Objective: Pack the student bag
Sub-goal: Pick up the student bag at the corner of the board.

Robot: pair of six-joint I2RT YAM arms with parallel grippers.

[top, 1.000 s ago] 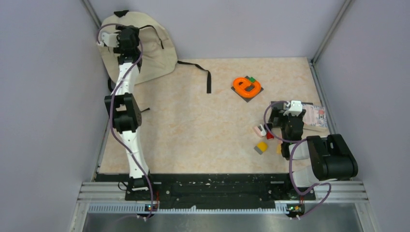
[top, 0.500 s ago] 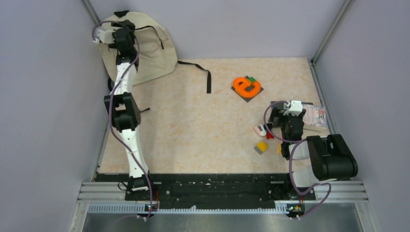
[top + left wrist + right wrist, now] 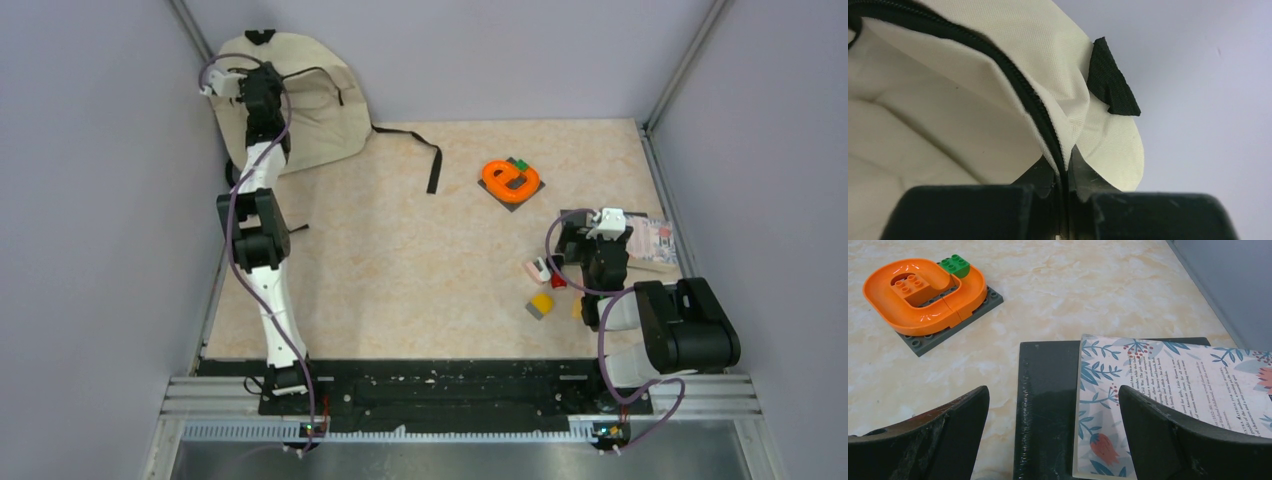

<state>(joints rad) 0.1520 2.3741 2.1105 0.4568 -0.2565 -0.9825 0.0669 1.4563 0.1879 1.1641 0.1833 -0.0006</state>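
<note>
The student bag point(image 3: 315, 105), beige with black zippers and straps, lies at the table's far left corner. My left gripper point(image 3: 248, 88) is over its left part. In the left wrist view, the left gripper point(image 3: 1064, 172) is shut on the bag's point(image 3: 973, 125) black zipper edge, with cream fabric on both sides of the fingers. My right gripper point(image 3: 597, 240) stands open low over the right side of the table. In the right wrist view, the right gripper point(image 3: 1053, 440) has a dark board point(image 3: 1048, 390) and a flower-patterned book point(image 3: 1173, 385) between its wide fingers, without touching them.
An orange toy track on a grey plate point(image 3: 511, 181) sits at the back centre-right. Small blocks, yellow-grey point(image 3: 541, 304), red point(image 3: 557, 281) and pink-white point(image 3: 537, 268), lie left of the right gripper. A black bag strap point(image 3: 420, 155) trails onto the table. Walls stand close on both sides.
My left gripper has gone from open to shut on the bag's zipper edge, and the bag's top has shifted slightly. The right arm has not moved.
</note>
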